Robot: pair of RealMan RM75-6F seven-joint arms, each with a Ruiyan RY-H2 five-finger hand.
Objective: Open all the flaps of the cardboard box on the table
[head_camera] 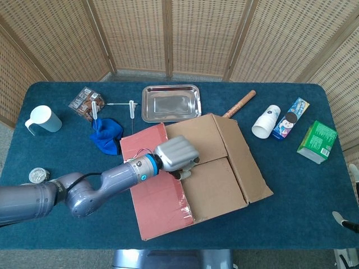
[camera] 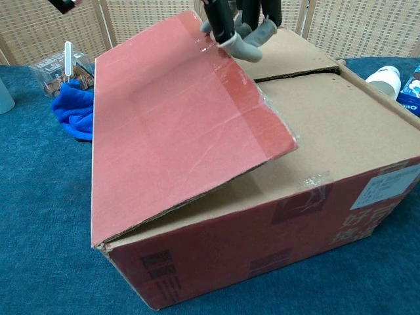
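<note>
The cardboard box [head_camera: 224,179] lies in the middle of the table. Its red left flap [camera: 177,125] is tilted up from the box top, hinged along the left side. My left hand [camera: 239,26] grips that flap's inner edge near the far corner, fingers curled around it; the head view shows the left hand [head_camera: 176,154] over the same edge. Two brown inner flaps [camera: 328,118] lie flat and closed with a seam between them. The brown right flap [head_camera: 247,162] is folded outward. My right hand's fingertips show at the head view's right edge.
Behind the box stand a steel tray [head_camera: 170,103] and a wooden rolling pin [head_camera: 238,103]. A blue cloth [head_camera: 106,136], snack packet [head_camera: 87,103] and white mug [head_camera: 44,119] sit left. A paper cup [head_camera: 265,121], snack box [head_camera: 290,118] and green carton [head_camera: 317,141] sit right.
</note>
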